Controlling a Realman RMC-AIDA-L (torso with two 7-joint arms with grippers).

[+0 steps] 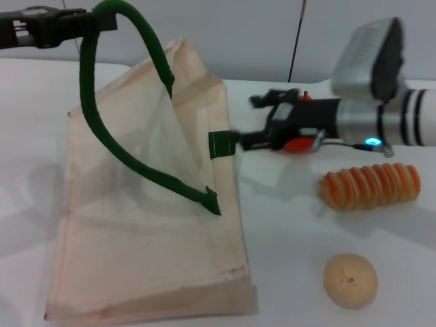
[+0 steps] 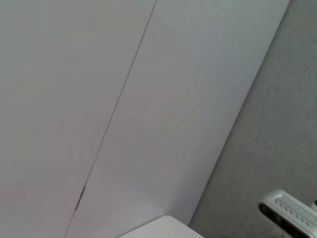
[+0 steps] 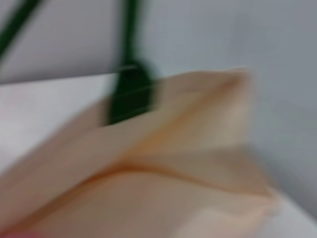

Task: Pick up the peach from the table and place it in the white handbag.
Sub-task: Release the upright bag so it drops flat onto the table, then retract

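Observation:
The white handbag (image 1: 150, 225) lies on the table with its mouth pulled up. My left gripper (image 1: 94, 24) at the top left is shut on one dark green handle (image 1: 102, 129) and holds it high. My right gripper (image 1: 257, 121) hovers just beside the bag's raised edge; its fingers stand apart with nothing between them. The right wrist view shows the bag's mouth (image 3: 163, 163) and a green handle (image 3: 130, 94) close up. The peach does not show in any view.
A bright orange fruit (image 1: 297, 144) is partly hidden behind my right gripper. An orange-and-cream ridged roll (image 1: 371, 185) lies at the right. A tan dimpled ball (image 1: 350, 279) sits at the front right. The left wrist view shows only wall panels and a grey arm part (image 2: 290, 213).

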